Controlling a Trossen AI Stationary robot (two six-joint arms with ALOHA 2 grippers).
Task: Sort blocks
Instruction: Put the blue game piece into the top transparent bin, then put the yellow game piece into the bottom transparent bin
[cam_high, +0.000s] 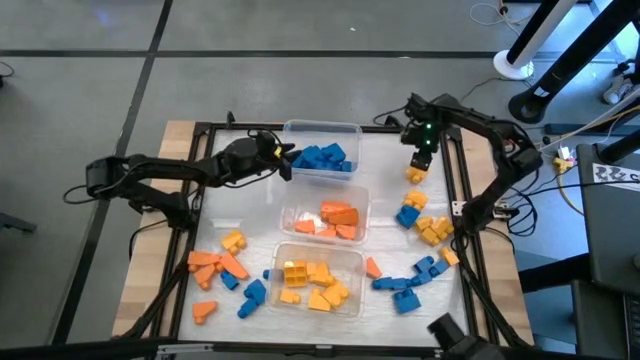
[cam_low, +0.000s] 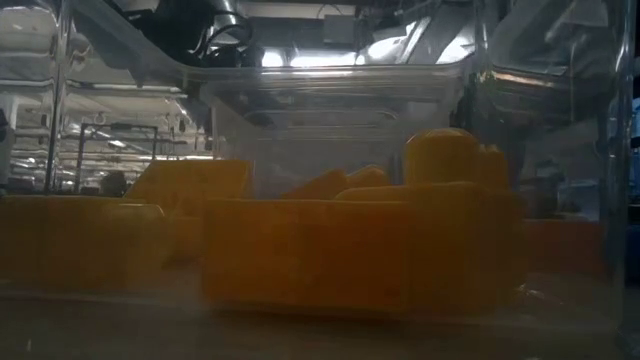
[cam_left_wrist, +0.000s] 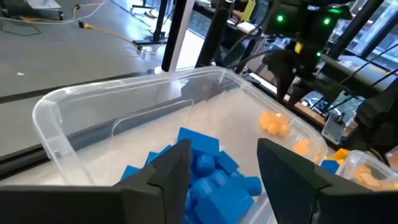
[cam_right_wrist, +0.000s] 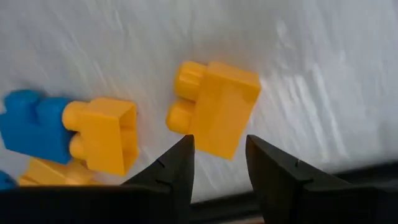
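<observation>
The right claw hung parted and empty just above a yellow block lying on the worktop, a light, rigid, slick piece best pinched across its flat sides, while the left claw stood released over the blue tub.

Robotics lab, grey floor, loose cables, framed worktable

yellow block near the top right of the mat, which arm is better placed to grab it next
Right. The right hand hangs open just above that yellow block, fingers either side. The left hand is open over the blue tub, across the table.
</observation>
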